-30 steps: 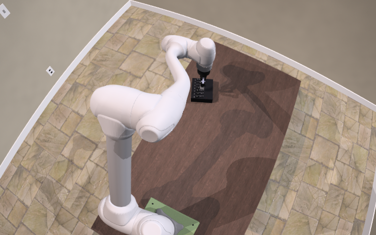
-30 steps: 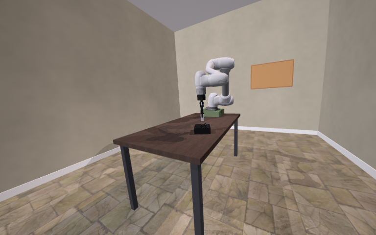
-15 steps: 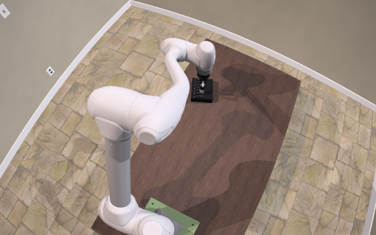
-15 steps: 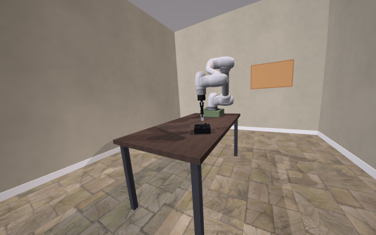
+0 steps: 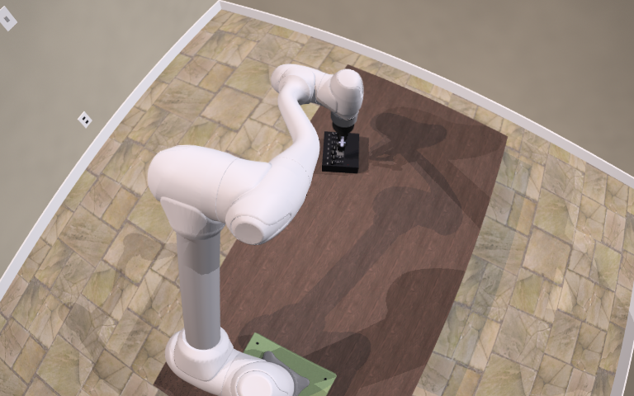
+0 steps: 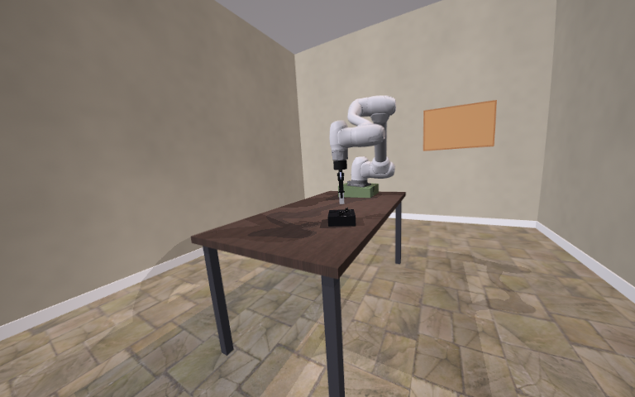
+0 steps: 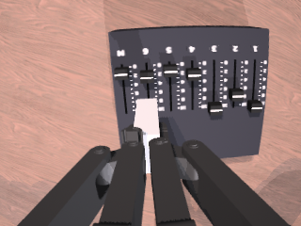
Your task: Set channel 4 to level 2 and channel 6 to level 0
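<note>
The lighting desk point(image 7: 191, 90) is a black box with seven sliders, lying on the wooden table; it also shows in the overhead view point(image 5: 341, 153) and the side view point(image 6: 341, 217). In the wrist view the four left fader knobs sit high near the number row, among them the second from left point(image 7: 146, 75) and the fourth point(image 7: 195, 73). The three right knobs sit lower, such as the fifth point(image 7: 216, 108). My gripper point(image 7: 148, 114) point(image 6: 341, 198) is shut on nothing, its pale fingertips together. It points straight down and hovers a little above the desk, over the lower part of the second track from the left.
The arm's green base plate point(image 5: 291, 366) stands at the table's near end. The desk lies near the table's left long edge point(image 5: 318, 111). An orange board point(image 6: 459, 125) hangs on the back wall.
</note>
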You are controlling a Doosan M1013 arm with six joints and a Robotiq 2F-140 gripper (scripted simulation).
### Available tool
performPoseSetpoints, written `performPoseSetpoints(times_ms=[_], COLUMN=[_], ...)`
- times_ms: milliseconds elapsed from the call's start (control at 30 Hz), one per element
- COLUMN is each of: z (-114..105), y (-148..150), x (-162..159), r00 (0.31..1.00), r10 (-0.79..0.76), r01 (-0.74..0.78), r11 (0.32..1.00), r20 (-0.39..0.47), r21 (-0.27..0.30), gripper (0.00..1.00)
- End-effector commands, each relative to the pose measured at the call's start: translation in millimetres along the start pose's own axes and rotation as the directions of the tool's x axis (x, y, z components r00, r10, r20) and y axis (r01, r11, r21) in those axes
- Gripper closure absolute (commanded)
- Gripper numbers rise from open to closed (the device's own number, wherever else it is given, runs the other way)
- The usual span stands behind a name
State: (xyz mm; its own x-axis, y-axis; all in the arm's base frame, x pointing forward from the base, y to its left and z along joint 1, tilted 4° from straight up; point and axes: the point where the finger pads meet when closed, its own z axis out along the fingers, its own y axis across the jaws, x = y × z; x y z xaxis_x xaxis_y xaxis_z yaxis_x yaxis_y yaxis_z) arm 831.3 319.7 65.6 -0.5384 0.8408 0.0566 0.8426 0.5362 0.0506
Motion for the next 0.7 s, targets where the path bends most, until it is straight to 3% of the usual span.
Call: performPoseSetpoints(times_ms=[0, 667], z=[-0.2, 1.9], y=[0.0, 0.0], x=[0.0, 0.0], r00=[1.0, 1.0], r10=[0.0, 0.0], r01=[0.0, 0.0], r11=[1.0, 1.0], r20=[0.0, 0.0], r21=[0.0, 0.0], gripper=[0.9, 0.9])
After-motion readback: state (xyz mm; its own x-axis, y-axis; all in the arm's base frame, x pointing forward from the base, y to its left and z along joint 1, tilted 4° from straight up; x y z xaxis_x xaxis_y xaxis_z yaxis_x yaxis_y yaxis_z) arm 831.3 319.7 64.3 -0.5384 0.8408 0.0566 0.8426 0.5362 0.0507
